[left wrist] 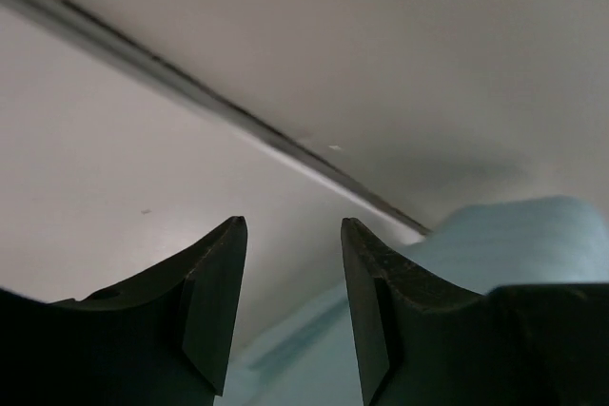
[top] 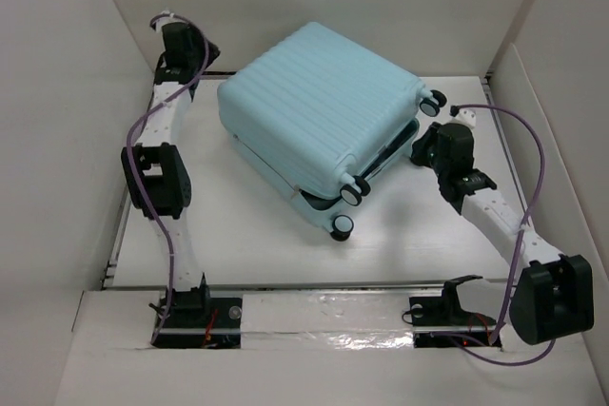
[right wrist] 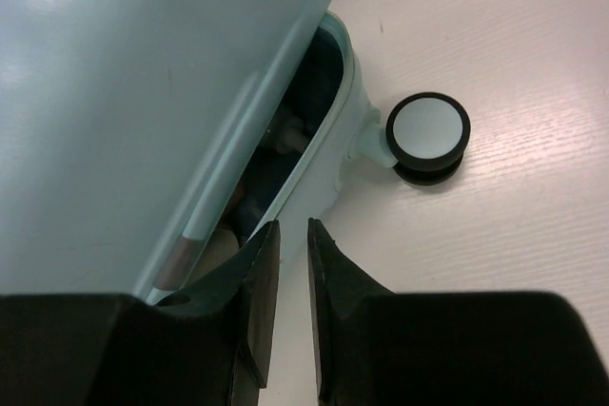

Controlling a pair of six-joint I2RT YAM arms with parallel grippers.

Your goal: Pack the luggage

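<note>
The luggage (top: 324, 111), a pale aqua ribbed suitcase, lies flat at the middle back of the table with its lid down but slightly ajar. My left gripper (top: 205, 49) is at its far left corner, open and empty (left wrist: 290, 225), with the shell's edge (left wrist: 514, 244) just beyond the fingers. My right gripper (top: 419, 151) is at the wheel end, nearly shut with a thin gap and nothing between the fingers (right wrist: 293, 225). It sits by the lid gap (right wrist: 285, 140), where dark contents show, and near a caster wheel (right wrist: 428, 135).
White walls close in the table (top: 238, 244) at the back and both sides. Two more casters (top: 354, 192) (top: 341, 227) stick out at the suitcase's near corner. A taped strip (top: 324, 316) runs along the front edge between the arm bases.
</note>
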